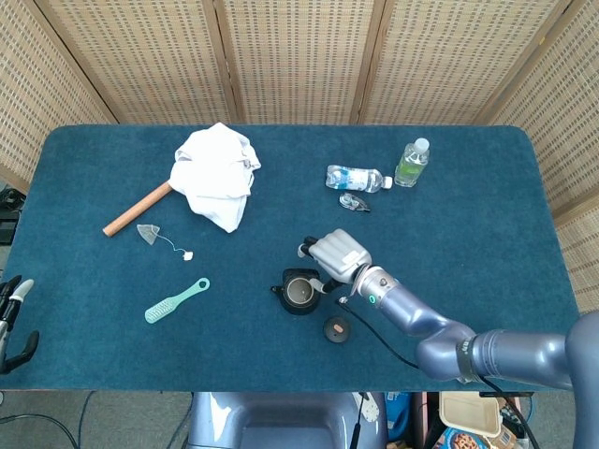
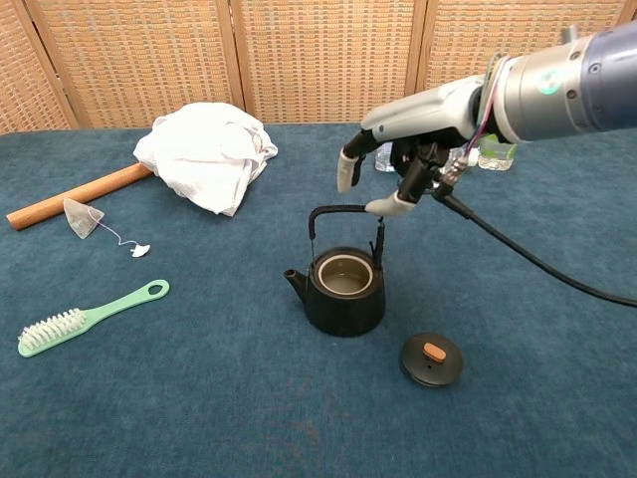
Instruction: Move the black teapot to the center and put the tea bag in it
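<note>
Black teapot (image 2: 344,292) near the middle of the blue counter (image 1: 487,224), upright, lid off, wire handle raised, spout toward the left of the chest view. Lid (image 2: 431,358) flat on the cloth just beside the pot, on the near right. Right hand (image 2: 398,149) above and a little behind the pot, empty, fingers (image 2: 347,171) spread apart and hanging down, one tip close over the handle, apart from it or touching cannot be told. Grey forearm running off to the right edge, black cable trailing under it. Tea bag (image 2: 83,218) well off to the left, lying on the counter, string and tag trailing toward the pot side. Wooden stick (image 2: 78,195) just behind the bag, one end under a crumpled white cloth (image 2: 207,154). Green brush (image 2: 92,318) nearer the front edge, below the bag. Two clear bottles at the far right, one lying (image 1: 356,178), one standing (image 1: 412,163), with a small correction tape dispenser beside the lying one. Left hand (image 1: 11,323) low at the counter's left edge, only dark fingers showing, holding nothing visible, open.
</note>
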Tool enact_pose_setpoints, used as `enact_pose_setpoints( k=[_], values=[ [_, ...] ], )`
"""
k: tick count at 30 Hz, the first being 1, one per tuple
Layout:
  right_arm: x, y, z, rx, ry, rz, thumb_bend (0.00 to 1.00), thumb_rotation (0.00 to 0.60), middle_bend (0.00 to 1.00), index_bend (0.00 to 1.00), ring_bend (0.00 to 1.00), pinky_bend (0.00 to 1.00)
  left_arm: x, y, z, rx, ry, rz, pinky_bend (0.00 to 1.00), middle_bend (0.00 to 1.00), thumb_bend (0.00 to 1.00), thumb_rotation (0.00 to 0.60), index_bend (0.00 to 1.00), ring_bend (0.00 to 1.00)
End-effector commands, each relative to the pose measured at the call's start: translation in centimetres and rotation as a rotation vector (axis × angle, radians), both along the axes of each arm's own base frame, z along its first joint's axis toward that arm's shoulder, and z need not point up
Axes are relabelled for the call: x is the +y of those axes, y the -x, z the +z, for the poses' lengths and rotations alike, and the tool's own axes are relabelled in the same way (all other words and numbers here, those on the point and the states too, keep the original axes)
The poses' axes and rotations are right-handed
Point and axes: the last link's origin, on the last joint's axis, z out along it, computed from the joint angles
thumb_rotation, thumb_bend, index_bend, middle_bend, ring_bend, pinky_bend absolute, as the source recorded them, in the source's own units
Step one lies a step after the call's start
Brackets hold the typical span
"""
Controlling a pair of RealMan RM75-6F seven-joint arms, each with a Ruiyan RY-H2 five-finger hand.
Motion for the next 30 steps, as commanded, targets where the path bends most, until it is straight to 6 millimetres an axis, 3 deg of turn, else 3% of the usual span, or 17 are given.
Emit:
enact_pose_setpoints(
  k=[1, 4, 6, 10, 16, 19, 30],
  values=[
    [0.1, 1.0, 1.5, -0.049, 0.043, -0.032, 0.58, 0.454, 0.27, 0.27, 0.48, 0.67, 0.2, -0.2, 0.1, 0.003, 0.001, -0.009, 0.00, 0.00, 0.48, 0.600, 0.03, 0.00],
    [0.6, 2.2, 2.7, -0.089, 0.080, -0.066, 0.58, 0.474, 0.27, 0.27, 0.38, 0.67, 0.5, -0.5, 0.1, 0.009, 0.003, -0.022, 0.00, 0.00, 0.48, 0.600, 0.03, 0.00],
    [0.7, 2.6, 3.0, -0.104, 0.088, -0.083, 0.58, 0.488, 0.27, 0.27, 0.36, 0.66, 0.6, -0.6, 0.1, 0.013, 0.005, -0.029, 0.00, 0.00, 0.48, 0.600, 0.03, 0.00],
    [1.1, 4.3, 4.3, -0.121, 0.140, -0.112, 0.58, 0.600, 0.27, 0.27, 0.32, 0.62, 1.1, -1.3, -0.1, 0.020, 0.015, -0.061, 0.00, 0.00, 0.48, 0.600, 0.03, 0.00],
    [2.1, 7.2, 6.6, -0.138, 0.241, -0.156, 0.58, 0.600, 0.27, 0.27, 0.26, 0.49, 2.1, -2.2, -0.1, 0.031, 0.024, -0.091, 0.00, 0.00, 0.48, 0.600, 0.03, 0.00],
    [2.8, 9.3, 8.1, -0.161, 0.330, -0.202, 0.58, 0.600, 0.27, 0.27, 0.24, 0.47, 2.8, -2.5, 0.0, 0.045, 0.031, -0.107, 0.00, 0.00, 0.48, 0.600, 0.03, 0.00],
    [6.2, 13.9, 10.5, -0.213, 0.521, -0.247, 0.58, 0.600, 0.27, 0.27, 0.22, 0.38, 4.1, -3.1, 0.3, 0.077, 0.039, -0.149, 0.00, 0.00, 0.48, 0.600, 0.03, 0.00]
  ],
)
